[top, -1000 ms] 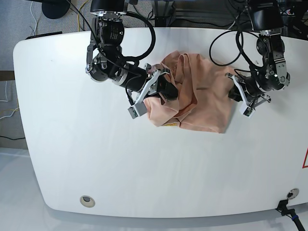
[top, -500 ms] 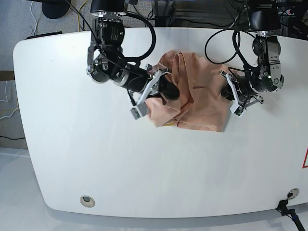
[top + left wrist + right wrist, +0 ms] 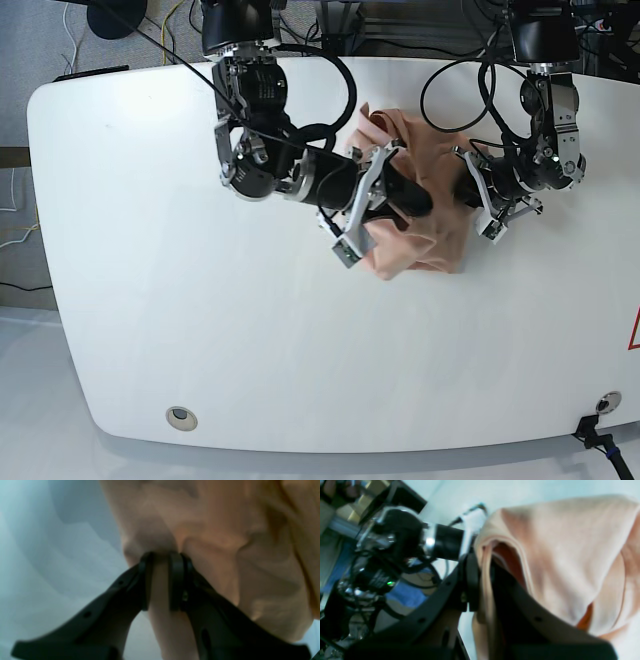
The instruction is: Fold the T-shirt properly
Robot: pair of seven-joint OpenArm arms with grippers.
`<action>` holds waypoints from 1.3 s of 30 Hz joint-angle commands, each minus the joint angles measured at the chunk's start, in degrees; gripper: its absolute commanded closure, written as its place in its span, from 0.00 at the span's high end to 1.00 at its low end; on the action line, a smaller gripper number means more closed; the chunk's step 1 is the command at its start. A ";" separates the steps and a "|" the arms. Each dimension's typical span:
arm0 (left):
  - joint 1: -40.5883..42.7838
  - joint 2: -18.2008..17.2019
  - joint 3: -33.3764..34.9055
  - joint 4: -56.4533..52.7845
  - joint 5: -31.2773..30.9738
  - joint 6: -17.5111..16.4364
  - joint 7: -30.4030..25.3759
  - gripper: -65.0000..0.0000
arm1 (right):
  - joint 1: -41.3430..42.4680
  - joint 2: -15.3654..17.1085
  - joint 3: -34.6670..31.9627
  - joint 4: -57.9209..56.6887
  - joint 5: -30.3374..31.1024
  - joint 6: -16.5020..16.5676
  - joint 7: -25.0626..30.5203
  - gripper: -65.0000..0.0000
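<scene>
Jaws on both arms are clenched on fabric: left gripper (image 3: 160, 580) pinches a fold of the T-shirt (image 3: 425, 215) between its two black pads, and right gripper (image 3: 482, 582) clamps a hemmed edge of the same shirt, cloth squeezed thin between its pads.

White counter (image 3: 200, 330) w/ rounded corners fills most of the base view; a small round metal fitting (image 3: 180, 416) sits near its front-left corner and another fitting (image 3: 606, 403) w/ a black cable near the front-right corner. Red marking (image 3: 634, 330) shows at the far right edge.

Right arm (image 3: 250, 150) comes down from the top of the base view on its left side and reaches across towards centre, its black forearm and white-edged finger brackets lying over the shirt's left part. Left arm (image 3: 545, 130) hangs from the top right, wrist bent inward, gripper at the shirt's right edge.

T-shirt, peach-pink, is bunched up into a narrow crumpled heap betw. the two grippers, near the counter's middle-back, partly resting on the surface. Right wrist view shows a darker orange inner layer (image 3: 583, 620) peeking out under the fold. Print not visible. Left wrist view is blurry, close-up; only soft wrinkles in the cloth can be made out.
</scene>
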 commanded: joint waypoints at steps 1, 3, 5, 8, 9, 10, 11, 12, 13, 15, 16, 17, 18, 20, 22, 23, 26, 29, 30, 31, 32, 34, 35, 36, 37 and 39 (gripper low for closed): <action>-0.75 0.38 -0.08 0.84 -0.76 -0.10 -0.65 0.15 | 2.77 -0.53 -2.68 -1.23 1.65 0.48 1.86 0.00; -0.75 0.38 -0.08 0.84 -0.76 -0.10 -0.65 0.15 | 3.56 -0.53 -4.18 -2.29 1.74 0.48 2.65 0.00; -0.75 0.38 -0.08 0.84 -0.76 -0.10 -0.65 0.15 | 4.26 -0.53 -6.29 -3.78 1.65 0.48 4.50 0.00; -0.75 0.82 -0.08 0.84 -0.76 -0.10 -0.65 0.15 | 6.02 -0.53 -9.54 -6.42 1.65 0.48 5.82 0.00; -0.75 1.17 -0.08 0.84 -0.76 -0.10 -0.65 0.15 | 6.63 -0.53 -10.25 -7.21 1.65 0.48 6.17 0.00; -0.75 1.43 -0.08 0.84 -0.76 -0.10 -0.65 0.15 | 7.07 -0.53 -10.51 -8.00 1.65 0.39 6.61 0.00; -0.75 1.52 -0.08 0.84 -0.76 -0.10 -0.65 0.15 | 7.34 -0.53 -10.68 -8.53 1.65 0.39 7.13 0.00; -0.84 1.52 -0.08 0.84 -0.76 -0.10 -0.65 0.15 | 7.69 -0.53 -10.68 -8.70 1.65 0.39 7.49 0.00; -0.84 1.52 -0.08 0.84 -0.76 -0.10 -0.65 0.15 | 7.86 -0.53 -10.77 -8.97 1.65 0.39 7.84 0.00; -0.84 1.52 -0.08 0.84 -0.76 -0.10 -0.65 0.15 | 8.92 -0.53 -10.77 -10.02 1.65 0.39 7.84 0.00; -0.84 1.52 -0.08 0.84 -0.76 -0.10 -0.65 0.15 | 9.36 -0.53 -11.12 -10.90 1.65 0.39 7.84 0.00; -0.93 1.52 -0.08 0.84 -0.76 -0.10 -0.65 0.15 | 9.71 -0.53 -11.74 -11.69 1.65 0.39 7.84 0.00; -0.93 1.52 -0.08 0.84 -0.76 -0.10 -0.65 0.15 | 10.33 -0.53 -12.27 -12.40 1.65 0.39 7.84 0.00; -1.01 1.52 -0.08 0.84 -0.76 -0.10 -0.65 0.15 | 11.38 -0.53 -14.64 -13.98 1.65 0.30 8.28 0.00; -1.10 1.52 -0.08 0.84 -0.76 -0.10 -0.65 0.15 | 12.17 -0.53 -16.93 -15.56 1.65 -1.63 9.60 0.00; -1.10 1.52 -0.08 0.84 -0.76 -0.10 -0.65 0.15 | 12.44 -0.53 -17.98 -16.35 1.65 -3.04 9.86 0.00; -1.10 1.52 -0.08 0.84 -0.85 -0.10 -0.65 0.15 | 13.93 -0.53 -19.65 -17.23 1.65 -6.91 9.95 0.24; -1.10 1.17 -0.26 1.19 -0.85 -0.10 -0.74 0.15 | 14.55 -0.53 -19.65 -17.14 1.65 -7.70 9.95 0.40; -1.19 0.99 -0.43 1.37 -0.85 -0.10 -0.74 0.15 | 15.34 -0.53 -19.65 -17.14 1.65 -7.70 9.95 0.41; -1.19 0.20 -1.14 1.63 -0.85 -0.10 -0.74 0.15 | 16.04 -0.53 -19.65 -17.23 1.65 -7.70 9.95 0.41; -1.19 -0.59 -2.28 2.07 -0.85 -0.10 -0.74 0.15 | 16.48 -0.53 -19.65 -17.23 1.65 -7.70 9.95 0.41; -1.36 -0.94 -4.74 2.51 -0.85 -0.10 -0.74 0.15 | 17.53 -0.53 -19.65 -17.32 1.65 -7.70 9.95 0.41; -2.07 -1.73 -6.24 2.51 -0.85 -0.10 -0.74 0.15 | 17.97 -0.53 -19.65 -17.32 1.65 -7.70 9.95 0.42; -2.33 -2.96 -7.20 2.51 -0.85 -0.10 -0.74 0.15 | 18.15 -0.53 -19.65 -17.32 1.65 -7.70 9.95 0.42; -2.51 -3.84 -7.82 2.51 -0.85 -0.10 -0.74 0.15 | 18.50 -0.53 -19.65 -17.32 1.65 -7.70 9.95 0.42; -2.60 -5.25 -7.82 2.51 -0.94 -0.10 -0.74 0.15 | 18.68 -0.53 -19.65 -17.32 1.65 -7.70 9.95 0.42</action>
